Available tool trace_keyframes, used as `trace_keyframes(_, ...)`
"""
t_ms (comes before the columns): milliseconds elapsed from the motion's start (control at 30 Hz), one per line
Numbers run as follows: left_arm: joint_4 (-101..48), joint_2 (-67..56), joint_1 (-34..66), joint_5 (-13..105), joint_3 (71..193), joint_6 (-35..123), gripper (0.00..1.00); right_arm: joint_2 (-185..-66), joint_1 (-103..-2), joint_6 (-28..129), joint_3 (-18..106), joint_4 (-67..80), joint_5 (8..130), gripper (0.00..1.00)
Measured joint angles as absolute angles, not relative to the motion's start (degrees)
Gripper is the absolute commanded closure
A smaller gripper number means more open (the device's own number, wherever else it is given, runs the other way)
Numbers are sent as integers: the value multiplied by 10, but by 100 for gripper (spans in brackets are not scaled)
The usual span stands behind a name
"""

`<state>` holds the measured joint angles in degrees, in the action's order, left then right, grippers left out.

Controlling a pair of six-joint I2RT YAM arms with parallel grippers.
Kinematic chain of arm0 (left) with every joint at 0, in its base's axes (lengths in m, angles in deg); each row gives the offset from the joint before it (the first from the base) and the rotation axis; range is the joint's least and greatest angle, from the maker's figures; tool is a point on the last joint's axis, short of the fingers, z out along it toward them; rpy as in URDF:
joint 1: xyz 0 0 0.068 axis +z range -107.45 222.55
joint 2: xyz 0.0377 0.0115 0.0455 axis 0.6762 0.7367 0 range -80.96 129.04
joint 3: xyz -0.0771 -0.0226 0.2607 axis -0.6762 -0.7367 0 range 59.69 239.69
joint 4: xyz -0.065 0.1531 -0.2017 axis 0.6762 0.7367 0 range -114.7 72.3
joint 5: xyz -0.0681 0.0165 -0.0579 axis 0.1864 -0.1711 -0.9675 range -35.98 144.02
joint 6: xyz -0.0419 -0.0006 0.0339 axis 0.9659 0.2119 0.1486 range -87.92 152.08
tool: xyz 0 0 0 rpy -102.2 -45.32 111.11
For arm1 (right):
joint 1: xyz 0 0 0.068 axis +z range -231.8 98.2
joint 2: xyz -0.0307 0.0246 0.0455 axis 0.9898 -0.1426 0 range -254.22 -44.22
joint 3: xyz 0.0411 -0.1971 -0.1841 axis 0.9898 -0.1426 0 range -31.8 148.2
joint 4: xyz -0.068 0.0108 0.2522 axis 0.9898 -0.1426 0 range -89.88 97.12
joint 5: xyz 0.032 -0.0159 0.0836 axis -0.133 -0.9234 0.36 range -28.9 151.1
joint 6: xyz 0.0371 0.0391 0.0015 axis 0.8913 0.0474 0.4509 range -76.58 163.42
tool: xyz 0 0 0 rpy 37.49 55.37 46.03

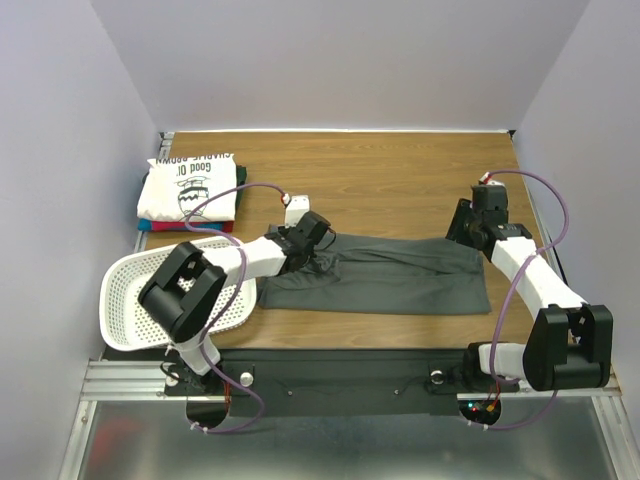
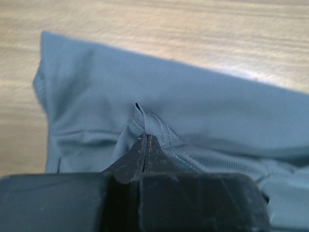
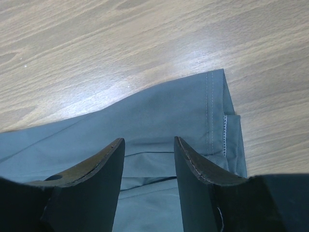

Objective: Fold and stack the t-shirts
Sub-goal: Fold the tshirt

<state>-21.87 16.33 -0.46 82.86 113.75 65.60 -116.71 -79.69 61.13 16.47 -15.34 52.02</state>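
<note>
My left gripper (image 2: 145, 142) is clamped on just a thin ridge of the charcoal t-shirt (image 1: 400, 275), which lies as a long band mid-table; that pinch may slip when I lift. My right gripper (image 3: 148, 145) hangs with jaws apart over the shirt's right hem (nothing held), so a one-sided pull would skew the fold. The folded stack (image 1: 190, 190) sits far left.

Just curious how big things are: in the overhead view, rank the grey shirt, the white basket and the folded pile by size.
Largest: grey t-shirt, spread widest.
Next: white basket, nearly as large; the left arm hides part, so these two are unsure.
Smallest: folded pile.
</note>
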Motion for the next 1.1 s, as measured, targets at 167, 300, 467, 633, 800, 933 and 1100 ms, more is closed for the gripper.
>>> trace_keyframes(167,-223,102,-5,824,1097,665,95,-1168,-794,611,165,-153,520,49)
trace_keyframes(300,-228,68,-5,819,1078,671,95,-1174,-792,611,165,-153,519,49)
trace_keyframes(467,-232,64,-5,812,1069,677,79,-1178,-787,611,165,-154,519,49)
trace_keyframes(633,-233,64,-5,808,1068,683,47,-1178,-783,610,165,-153,518,49)
trace_keyframes(800,-234,64,-5,811,1068,686,45,-1178,-780,609,165,-153,518,49)
trace_keyframes(933,-235,64,-5,815,1068,686,46,-1178,-779,609,165,-153,518,49)
trace_keyframes(1100,-237,85,-4,815,1076,685,49,-1178,-776,609,165,-153,516,49)
